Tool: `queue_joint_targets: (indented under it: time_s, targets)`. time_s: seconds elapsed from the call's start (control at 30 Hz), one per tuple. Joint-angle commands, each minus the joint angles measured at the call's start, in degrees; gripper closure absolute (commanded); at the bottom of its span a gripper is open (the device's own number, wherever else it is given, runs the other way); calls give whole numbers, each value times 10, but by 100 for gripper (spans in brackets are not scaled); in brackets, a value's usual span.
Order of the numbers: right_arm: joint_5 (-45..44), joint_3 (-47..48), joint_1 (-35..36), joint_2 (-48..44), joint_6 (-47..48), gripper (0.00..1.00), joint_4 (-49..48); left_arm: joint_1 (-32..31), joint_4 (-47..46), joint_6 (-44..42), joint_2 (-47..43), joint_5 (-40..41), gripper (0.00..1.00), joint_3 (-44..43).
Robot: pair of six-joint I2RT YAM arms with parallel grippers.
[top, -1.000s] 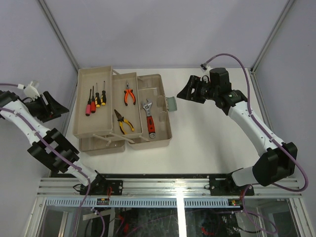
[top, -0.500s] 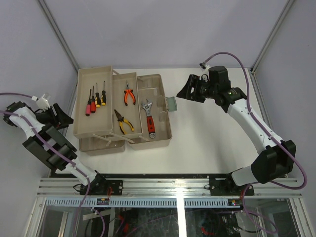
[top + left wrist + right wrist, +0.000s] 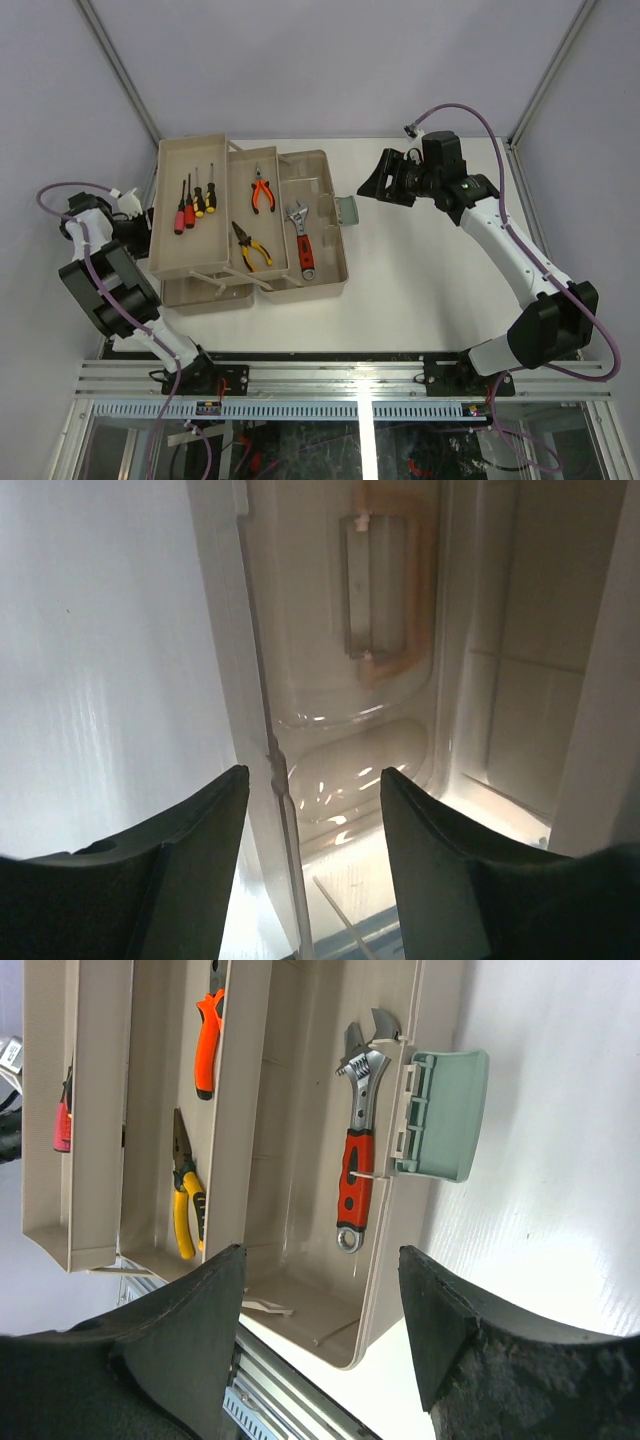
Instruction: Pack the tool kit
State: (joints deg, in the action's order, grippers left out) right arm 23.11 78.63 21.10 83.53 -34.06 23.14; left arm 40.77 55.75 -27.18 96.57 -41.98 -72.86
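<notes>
The tan toolbox (image 3: 318, 275) lies open with its beige trays fanned out to the left. The far-left tray (image 3: 190, 165) holds several screwdrivers (image 3: 195, 205). The middle tray holds orange pliers (image 3: 262, 190) and yellow pliers (image 3: 250, 247). A red-handled wrench (image 3: 300, 240) lies in the box base, next to the pale green latch (image 3: 347, 210). My left gripper (image 3: 140, 222) is open at the toolbox's left side; in its wrist view (image 3: 313, 810) a thin translucent lid edge (image 3: 270, 770) stands between the fingers, with the orange-tan handle (image 3: 390, 600) beyond. My right gripper (image 3: 375, 185) is open and empty, up off the table right of the latch (image 3: 440, 1115).
The right wrist view shows the wrench (image 3: 360, 1140), both pliers (image 3: 185, 1195) and bare white table (image 3: 540, 1210) right of the box. Metal frame rails (image 3: 350, 370) run along the near edge, and grey walls close in the left, back and right.
My left arm has swung in from the far left to the toolbox's left side. My right gripper has barely moved. The tools have not moved.
</notes>
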Motion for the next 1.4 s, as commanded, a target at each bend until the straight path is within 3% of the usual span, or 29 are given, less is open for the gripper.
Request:
queue_joint_targets:
  time_s: [0.0, 0.2, 0.33, 0.5, 0.77, 1.37]
  targets:
    - [-5, 17, 0, -4, 0, 31, -5, -21, -83, 56, 16, 33, 46, 14]
    - [-5, 12, 0, 3, 0, 31, -11, -34, -117, 83, 39, 55, 54, 18]
    - [-2, 11, 0, 7, -4, 31, -20, -39, -126, 96, 42, 57, 71, 15]
    - [1, 13, 0, 16, -7, 31, -24, -45, -122, 108, 36, 55, 99, -3]
    - [-3, 21, 3, 47, -7, 32, -19, -64, -70, 109, 5, 64, 100, -85]
    - [-18, -72, 6, 41, -19, 32, -34, -163, -7, 165, -21, 189, 100, -330]
